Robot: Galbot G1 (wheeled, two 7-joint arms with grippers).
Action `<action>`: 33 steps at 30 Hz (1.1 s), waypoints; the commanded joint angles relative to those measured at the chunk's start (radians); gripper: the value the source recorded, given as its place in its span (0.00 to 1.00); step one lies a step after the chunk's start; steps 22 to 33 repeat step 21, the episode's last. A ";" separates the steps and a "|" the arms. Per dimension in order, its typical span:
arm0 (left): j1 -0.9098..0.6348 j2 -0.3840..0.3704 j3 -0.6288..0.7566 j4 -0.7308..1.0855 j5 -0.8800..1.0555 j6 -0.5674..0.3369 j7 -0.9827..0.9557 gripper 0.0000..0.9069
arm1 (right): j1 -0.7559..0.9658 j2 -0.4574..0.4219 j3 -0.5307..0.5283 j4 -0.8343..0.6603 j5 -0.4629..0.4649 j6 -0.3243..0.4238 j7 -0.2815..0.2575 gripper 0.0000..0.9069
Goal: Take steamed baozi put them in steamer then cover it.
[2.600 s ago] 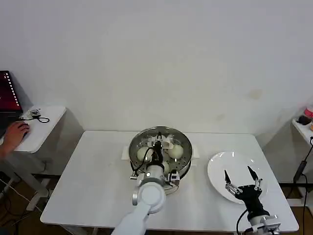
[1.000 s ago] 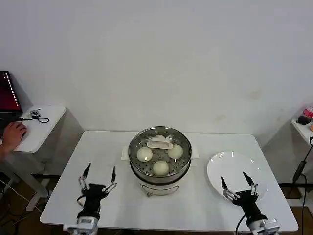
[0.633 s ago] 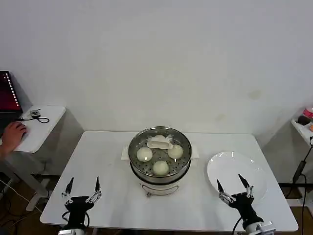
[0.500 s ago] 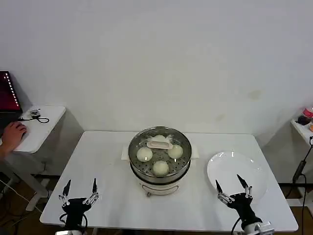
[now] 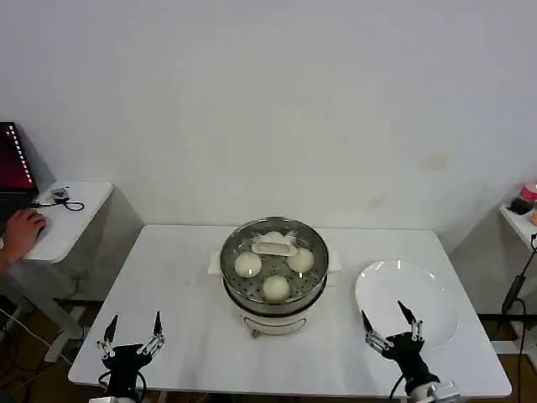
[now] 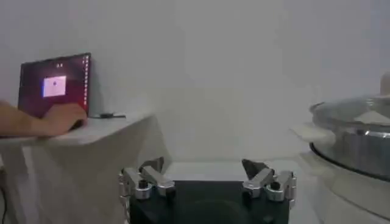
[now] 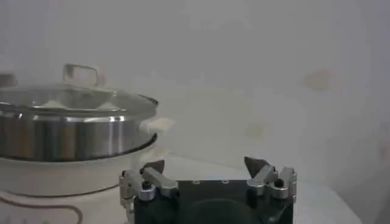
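Round shiny stainless-steel steamer [image 5: 274,294] on white base sits mid-desk, toward the back of the white rectangular desk [image 5: 185,277]. Round clear glass cover w/ metal rim and whitish oblong handle [image 5: 274,247] is on top of the steamer, closed over it. Small round cream-white steamed baozi [image 5: 276,288] are inside on the perforated tray, seen thru the glass — three plain in head view, a fourth partly hidden behind the handle at the back.

Left gripper [image 5: 131,337] is at the desk's front-left corner, well apart from the steamer, jaws spread, holding nothing. Left wrist view: left gripper jaws apart, w/ the steamer's rim and cover edge off to one side; beyond it a small white side table w/ a dark monitor and a person's hand resting there.

Right gripper [image 5: 390,327] is at front-right of desk, just at the near edge of the round flat white plate [image 5: 424,290], which lies right of the steamer — jaws spread, empty. Right wrist view: steamer side-on w/ cover seated on it, handle upright on top, gripper jaws apart.
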 commanded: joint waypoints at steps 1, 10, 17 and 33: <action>0.021 -0.003 -0.004 0.001 -0.005 0.011 0.014 1.00 | -0.006 -0.001 -0.016 0.003 -0.011 -0.004 0.002 1.00; 0.029 0.000 0.003 -0.003 0.002 0.015 0.017 1.00 | -0.009 -0.001 -0.034 0.008 -0.012 -0.027 0.007 1.00; 0.027 0.005 0.010 0.004 0.005 0.022 0.027 1.00 | -0.003 0.001 -0.039 0.007 -0.011 -0.060 0.035 1.00; 0.026 0.017 0.010 0.015 0.005 0.023 0.030 1.00 | -0.003 0.005 -0.039 0.017 -0.012 -0.074 0.043 1.00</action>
